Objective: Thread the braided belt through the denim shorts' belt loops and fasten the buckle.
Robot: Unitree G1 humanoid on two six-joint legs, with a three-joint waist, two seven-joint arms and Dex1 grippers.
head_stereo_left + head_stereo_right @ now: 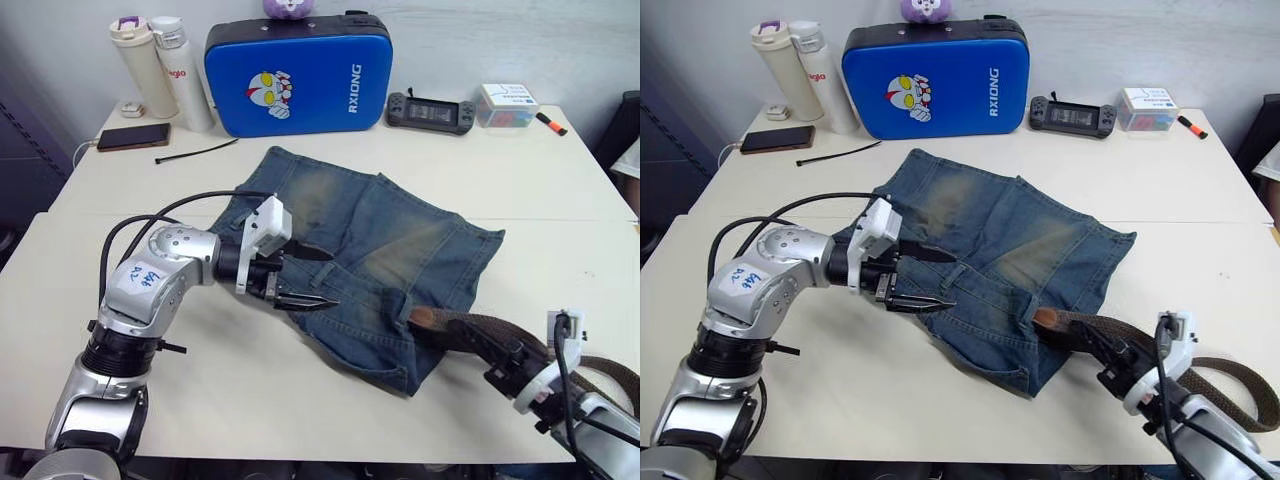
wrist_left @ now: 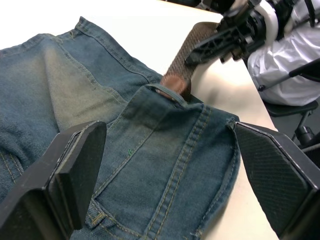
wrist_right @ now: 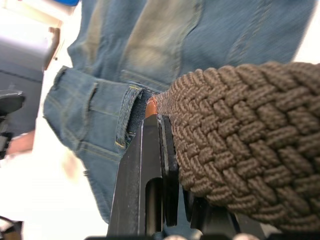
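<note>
The faded denim shorts (image 1: 370, 250) lie flat in the middle of the table, waistband toward me. My left gripper (image 1: 312, 278) hovers open over the waistband's left part, its two black fingers (image 2: 75, 170) spread wide above the denim. My right gripper (image 1: 478, 340) is shut on the braided belt (image 1: 560, 355), a brown woven strap trailing off to the right. The belt's leather tip (image 2: 175, 82) is tucked under one of the belt loops (image 2: 162, 91) at the waistband's right part. The buckle is out of view.
Along the table's far edge stand a blue case (image 1: 297, 72) and two bottles (image 1: 165, 70). Beside them lie a phone (image 1: 133, 137), a black cable tie (image 1: 195, 152), a game controller (image 1: 431, 110) and a small box (image 1: 507, 104).
</note>
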